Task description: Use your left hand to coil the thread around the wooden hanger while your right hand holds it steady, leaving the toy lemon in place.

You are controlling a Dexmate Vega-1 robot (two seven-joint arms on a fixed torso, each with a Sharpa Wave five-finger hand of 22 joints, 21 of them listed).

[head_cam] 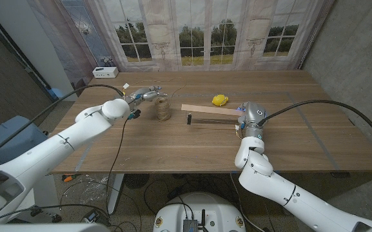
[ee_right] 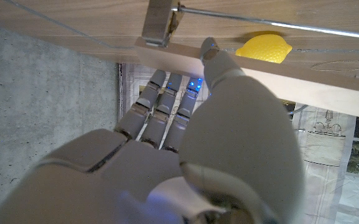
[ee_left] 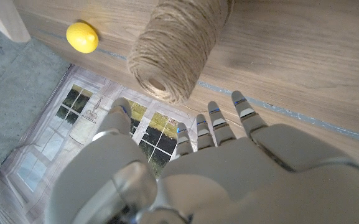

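Left hand point(head_cam: 148, 95) hovers just beside the spool of thread point(head_cam: 164, 107), on its left and far side, fingers apart, nothing in them. In the left wrist view that hand point(ee_left: 185, 168) has fingers point(ee_left: 246, 115) reaching toward the spool point(ee_left: 176, 50) with a visible gap, no contact. Spool stands upright on the wooden table point(head_cam: 289, 138), left of centre. Right hand point(head_cam: 251, 115) sits at the right end of the wooden hanger point(head_cam: 209, 109); right wrist view shows the hand point(ee_right: 198, 143) with thumb tip up against the hanger's wooden bar point(ee_right: 241, 70) and the other fingers point(ee_right: 167, 102) extended below it. Can't tell whether it actually grips the bar or only touches it. Hanger is at table centre, pale bar on the far side, thin metal rod point(ee_right: 272, 23) on the near side, clip point(ee_right: 160, 22) at its left end. Toy lemon point(head_cam: 220, 100) rests just beyond the bar, near its right half, apart from both hands; also seen in wrist views point(ee_left: 82, 37) point(ee_right: 265, 47). Curtained windows point(head_cam: 192, 32) behind the table.
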